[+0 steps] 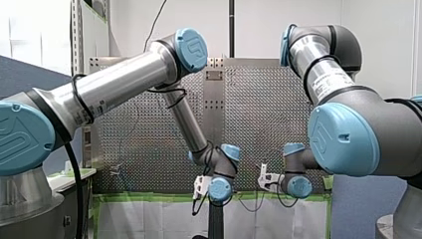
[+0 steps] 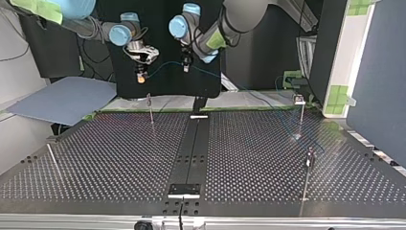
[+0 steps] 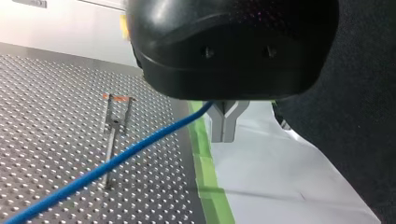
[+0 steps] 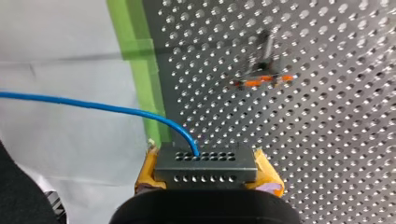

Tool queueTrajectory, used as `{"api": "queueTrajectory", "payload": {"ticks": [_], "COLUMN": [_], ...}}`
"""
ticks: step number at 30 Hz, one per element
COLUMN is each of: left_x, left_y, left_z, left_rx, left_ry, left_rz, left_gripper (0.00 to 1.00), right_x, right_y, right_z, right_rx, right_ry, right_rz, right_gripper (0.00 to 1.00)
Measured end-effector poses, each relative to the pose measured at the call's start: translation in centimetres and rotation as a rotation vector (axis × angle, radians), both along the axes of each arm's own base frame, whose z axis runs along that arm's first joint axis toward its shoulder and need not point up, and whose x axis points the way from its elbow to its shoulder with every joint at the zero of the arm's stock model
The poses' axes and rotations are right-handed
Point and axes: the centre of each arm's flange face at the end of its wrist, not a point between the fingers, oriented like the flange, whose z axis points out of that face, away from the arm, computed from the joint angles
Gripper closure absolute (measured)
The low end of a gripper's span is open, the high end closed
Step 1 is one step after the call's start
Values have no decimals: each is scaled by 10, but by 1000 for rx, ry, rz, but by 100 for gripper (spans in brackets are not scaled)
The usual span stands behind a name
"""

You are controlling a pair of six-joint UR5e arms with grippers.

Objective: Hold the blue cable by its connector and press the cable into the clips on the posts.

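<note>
Two pincers hold the blue cable (image 3: 116,161) in the air over the tabletop (image 2: 119,158) edge.
The right pincer (image 4: 208,171) pinches the dark connector (image 4: 205,162) between yellow pads (image 4: 148,170), a rigid block and the sound place to hold; the left pincer (image 3: 226,122) has metal fingers (image 3: 224,133) closed about the cable further along. The cable looks light and limp, likely to sag between holds. The posts (image 2: 150,108) are thin, their clips (image 4: 262,79) hard to make out, and the left fingers' hold is half hidden under the pincer body.

Beside my work
Green tape (image 3: 208,158) edged my perforated table (image 3: 56,93); a grey-blue board (image 2: 62,98) lay at the top view's ten o'clock.
</note>
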Motion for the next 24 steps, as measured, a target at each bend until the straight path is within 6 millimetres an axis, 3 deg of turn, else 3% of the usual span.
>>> {"api": "queueTrajectory", "payload": {"ticks": [8,18,24], "left_x": [15,39,42], "left_y": [-10,-33,-37], "left_z": [-3,17,20], "left_rx": [15,-35,-51], "left_ry": [0,-46,-53], "left_rz": [13,14,10], "left_gripper": [100,100,100], "right_x": [-3,-15,-18], "right_y": [-13,-23,-24], "right_z": [26,29,29], "right_rx": [-30,-35,-34], "right_ry": [-34,-57,-55], "right_rz": [-16,-50,-54], "right_gripper": [100,100,100]}}
